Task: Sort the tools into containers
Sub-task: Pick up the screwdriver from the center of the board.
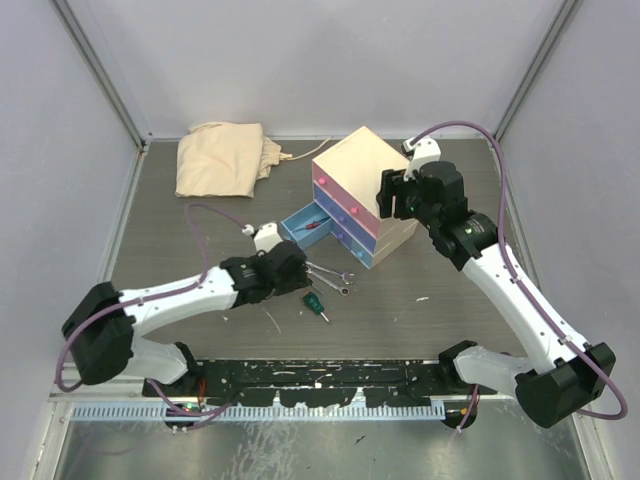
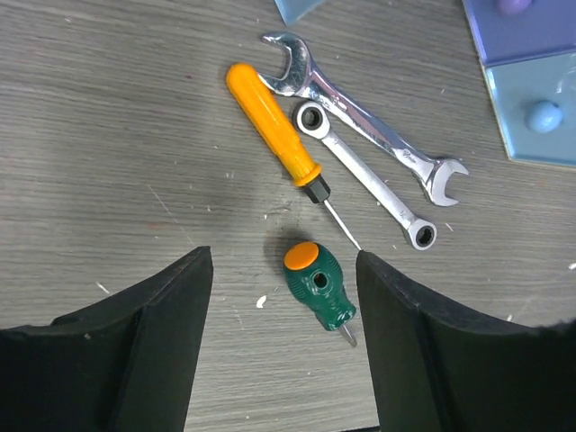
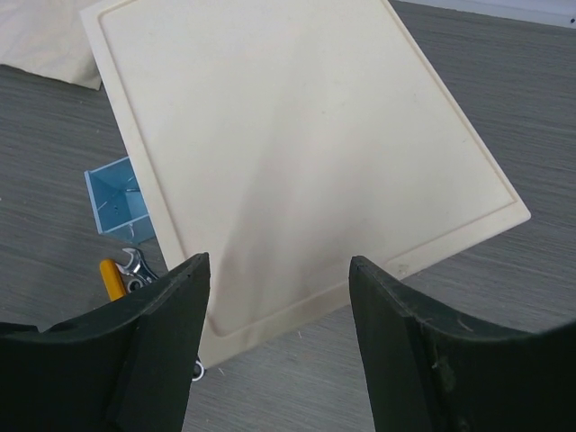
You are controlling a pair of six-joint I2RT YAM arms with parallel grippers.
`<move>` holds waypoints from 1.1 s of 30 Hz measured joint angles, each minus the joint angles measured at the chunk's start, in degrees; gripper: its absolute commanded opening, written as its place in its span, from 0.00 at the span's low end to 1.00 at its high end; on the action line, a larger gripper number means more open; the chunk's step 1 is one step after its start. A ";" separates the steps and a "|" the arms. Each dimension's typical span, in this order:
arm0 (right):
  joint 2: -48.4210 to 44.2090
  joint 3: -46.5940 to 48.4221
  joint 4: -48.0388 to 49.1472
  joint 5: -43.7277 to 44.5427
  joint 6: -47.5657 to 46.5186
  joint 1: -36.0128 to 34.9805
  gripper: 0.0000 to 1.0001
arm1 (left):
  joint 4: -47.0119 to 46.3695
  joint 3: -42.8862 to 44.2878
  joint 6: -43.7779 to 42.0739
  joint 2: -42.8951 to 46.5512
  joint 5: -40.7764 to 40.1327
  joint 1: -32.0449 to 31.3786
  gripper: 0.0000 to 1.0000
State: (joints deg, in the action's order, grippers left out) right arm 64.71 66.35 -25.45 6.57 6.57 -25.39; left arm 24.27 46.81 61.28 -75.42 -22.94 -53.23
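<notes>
Left gripper fingers apart, empty, over green screwdriver at lower centre; best drop straight down and pinch across the handle, not the tip. Orange screwdriver tip lies just beside it, two spanners upper right, so a nudge is likely. Right gripper apart, empty, above chest; open drawer mid-frame.

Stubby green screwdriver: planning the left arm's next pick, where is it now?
In the left wrist view, the stubby green screwdriver lies between the open fingers of the left gripper, just below the tip of the orange-handled screwdriver.
</notes>
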 measured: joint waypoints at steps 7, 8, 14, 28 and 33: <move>-0.50 -1.68 0.11 0.02 0.09 0.00 0.68 | 4.96 8.50 7.17 -12.15 -4.31 -5.92 0.65; -0.50 -1.84 0.07 0.02 0.09 0.00 0.68 | 5.11 8.90 8.04 -13.49 -4.39 -6.45 0.64; -0.52 -2.14 0.11 0.02 0.09 0.00 0.68 | 8.17 11.87 10.84 -19.06 -4.94 -8.35 0.59; -0.61 -2.29 0.35 -0.22 1.11 0.00 0.69 | 13.75 14.08 15.67 -20.55 -5.79 -11.98 0.51; -0.61 -2.38 0.55 -0.48 1.36 0.00 0.69 | 13.64 13.97 16.37 -21.46 -5.77 -12.20 0.47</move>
State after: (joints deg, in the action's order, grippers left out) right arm 64.10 63.96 -24.91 6.09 7.92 -25.39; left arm 37.91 60.77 77.65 -96.88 -28.71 -65.43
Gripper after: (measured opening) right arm 0.685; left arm 0.496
